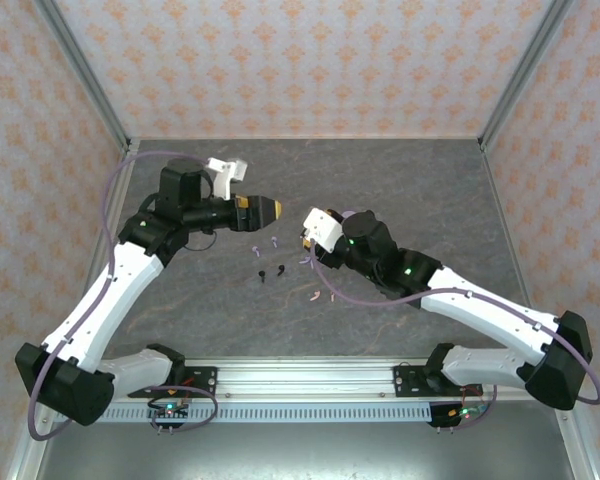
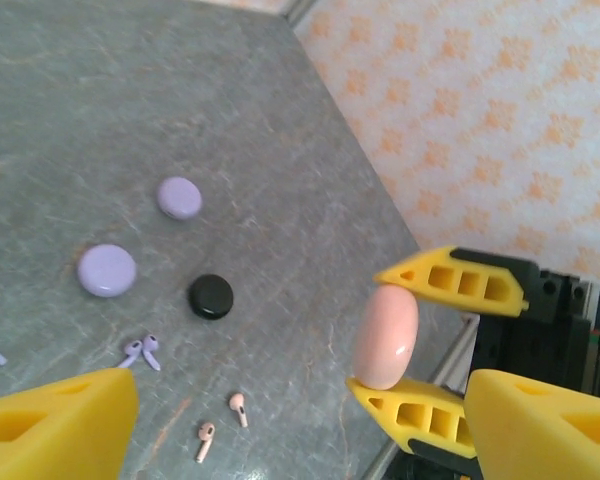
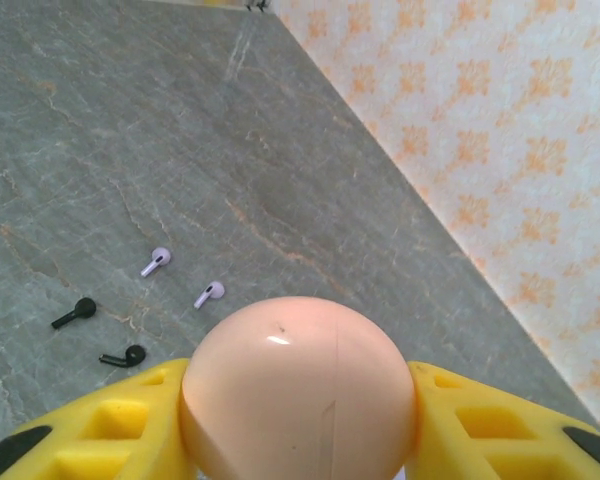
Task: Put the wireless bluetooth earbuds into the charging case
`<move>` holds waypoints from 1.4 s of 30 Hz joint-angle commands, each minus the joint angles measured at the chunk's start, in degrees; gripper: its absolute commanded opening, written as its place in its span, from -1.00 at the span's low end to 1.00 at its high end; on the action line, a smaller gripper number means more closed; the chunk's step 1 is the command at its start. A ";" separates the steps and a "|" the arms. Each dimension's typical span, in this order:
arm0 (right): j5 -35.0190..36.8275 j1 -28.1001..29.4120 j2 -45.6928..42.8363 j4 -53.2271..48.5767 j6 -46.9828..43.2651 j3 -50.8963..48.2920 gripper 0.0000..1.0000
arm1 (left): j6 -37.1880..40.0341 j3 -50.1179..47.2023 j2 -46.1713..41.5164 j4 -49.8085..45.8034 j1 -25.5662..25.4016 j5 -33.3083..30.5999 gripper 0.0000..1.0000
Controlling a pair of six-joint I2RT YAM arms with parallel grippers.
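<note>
The pink round charging case is clamped edge-on between my right gripper's yellow fingers and held above the table; the left wrist view shows the case from the side. My left gripper stands open and empty, facing the right gripper across a short gap. On the table lie two pink earbuds, a lilac pair, two more lilac earbuds and two black earbuds. In the top view my left gripper hovers just behind these earbuds.
Two lilac round cases and a black round case lie shut on the grey stone-patterned table. Patterned walls with metal posts enclose the table on three sides.
</note>
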 commanded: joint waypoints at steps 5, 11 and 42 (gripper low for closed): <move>-1.57 -0.33 -1.47 3.56 -4.21 0.19 -0.09 | 2.96 1.57 3.07 0.17 -5.23 6.09 0.66; -3.45 -0.33 -1.31 4.38 -3.16 0.15 -0.09 | 3.23 1.87 5.66 0.92 -7.79 6.51 0.54; -4.28 -0.41 -0.25 0.63 -2.08 1.86 -0.06 | 6.02 4.44 9.84 -0.49 -11.36 6.03 -0.54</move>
